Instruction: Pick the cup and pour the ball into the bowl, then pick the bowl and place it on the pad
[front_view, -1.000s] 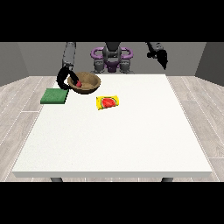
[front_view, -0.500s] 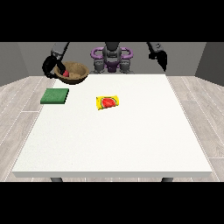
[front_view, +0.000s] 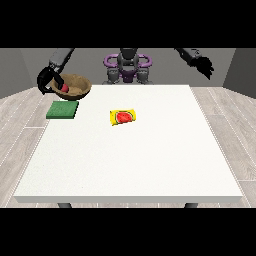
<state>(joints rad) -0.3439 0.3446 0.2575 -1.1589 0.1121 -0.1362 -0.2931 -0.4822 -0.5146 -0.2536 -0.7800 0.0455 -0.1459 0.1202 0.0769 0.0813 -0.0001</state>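
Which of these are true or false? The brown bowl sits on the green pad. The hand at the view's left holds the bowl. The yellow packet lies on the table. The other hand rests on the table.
1. The bowl sits on the green pad. False: it is held in the air above and behind the pad.
2. The hand at the view's left holds the bowl. True.
3. The yellow packet lies on the table. True.
4. The hand at the view's right rests on the table. False: it is raised off it.

The robot hand (front_view: 47, 81) at the view's left hides part of the bowl (front_view: 75, 86); table legs (front_view: 64, 205) cut off.
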